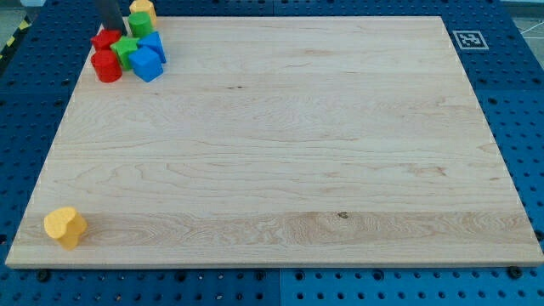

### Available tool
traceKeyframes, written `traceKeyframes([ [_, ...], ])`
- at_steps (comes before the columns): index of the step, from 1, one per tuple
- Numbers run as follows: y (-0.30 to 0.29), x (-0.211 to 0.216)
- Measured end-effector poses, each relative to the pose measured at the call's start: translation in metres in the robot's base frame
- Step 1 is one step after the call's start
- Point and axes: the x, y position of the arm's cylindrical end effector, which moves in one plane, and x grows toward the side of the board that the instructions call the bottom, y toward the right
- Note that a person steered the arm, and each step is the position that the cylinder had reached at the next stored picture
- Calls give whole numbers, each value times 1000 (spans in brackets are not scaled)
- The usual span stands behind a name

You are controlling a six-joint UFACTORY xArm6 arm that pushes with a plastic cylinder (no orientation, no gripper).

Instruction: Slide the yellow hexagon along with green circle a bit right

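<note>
Yellow hexagon sits at the far top-left corner of the wooden board, touching the green circle just below it.

Nearest, a yellow heart-shaped block lies alone at the board's bottom-left corner, well apart from the rest. Far off, in the top-left corner, a tight cluster: red cylinder, blue block, green star-like block, red block, second blue block.

A black-and-white square marker sits at the board's top-right corner; no readable writing.

My rod stands upright just left of the green circle; I have no fingers, and I cannot tell exactly where my tip ends behind the blocks.
</note>
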Motion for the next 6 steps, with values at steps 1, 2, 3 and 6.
traceKeyframes([
  [1, 0, 2],
  [2, -4, -2],
  [3, -3, -61],
  [6, 42, -1],
])
